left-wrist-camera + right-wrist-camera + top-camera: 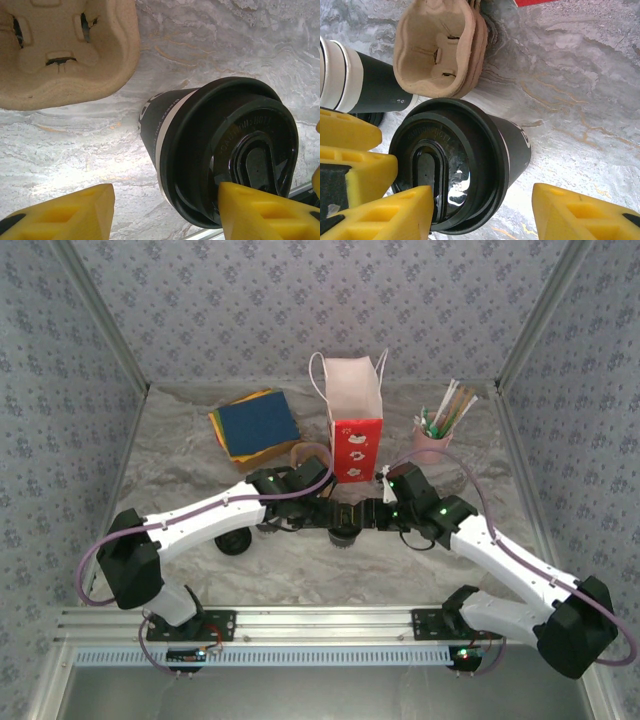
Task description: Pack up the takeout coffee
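Found the takeout coffee [225, 150] upright on the bench [225, 45], midway between the arms. Saw the left fingers [65, 215] and right fingers [580, 215] parted round it, one of each at the lid rim, the other clear of the wall. Feared a tip-over from uneven closing, or a popped lid from squeezing the rim. From the right wrist, made out stacked cups [355, 82] beside the pulp carrier [440, 50]; from overhead, the red bag [356, 435] standing behind.

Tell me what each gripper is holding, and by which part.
Nothing gripped yet. The left gripper and right gripper straddle the takeout coffee at its lid, each with a gap on one side.
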You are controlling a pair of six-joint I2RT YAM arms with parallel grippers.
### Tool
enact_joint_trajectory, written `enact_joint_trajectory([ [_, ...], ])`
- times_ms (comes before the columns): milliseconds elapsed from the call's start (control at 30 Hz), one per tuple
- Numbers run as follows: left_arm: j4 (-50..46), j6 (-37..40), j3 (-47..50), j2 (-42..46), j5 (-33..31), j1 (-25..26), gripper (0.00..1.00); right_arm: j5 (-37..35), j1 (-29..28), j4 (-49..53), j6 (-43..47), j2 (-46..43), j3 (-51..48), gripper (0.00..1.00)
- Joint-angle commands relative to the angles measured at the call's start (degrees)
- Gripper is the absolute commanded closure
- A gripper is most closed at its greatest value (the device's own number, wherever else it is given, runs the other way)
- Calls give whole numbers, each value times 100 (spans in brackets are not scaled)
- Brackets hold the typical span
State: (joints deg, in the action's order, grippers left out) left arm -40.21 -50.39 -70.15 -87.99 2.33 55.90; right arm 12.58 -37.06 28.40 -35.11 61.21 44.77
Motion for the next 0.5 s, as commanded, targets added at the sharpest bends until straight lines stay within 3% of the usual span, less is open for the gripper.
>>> enact_joint_trajectory([
  [0, 13, 91, 121, -71, 88, -36, 45, 100, -28, -37, 77, 105, -30, 47],
  [467, -95, 100, 448, -115, 31, -88, 49, 57, -67, -53, 158, 354, -21, 50],
])
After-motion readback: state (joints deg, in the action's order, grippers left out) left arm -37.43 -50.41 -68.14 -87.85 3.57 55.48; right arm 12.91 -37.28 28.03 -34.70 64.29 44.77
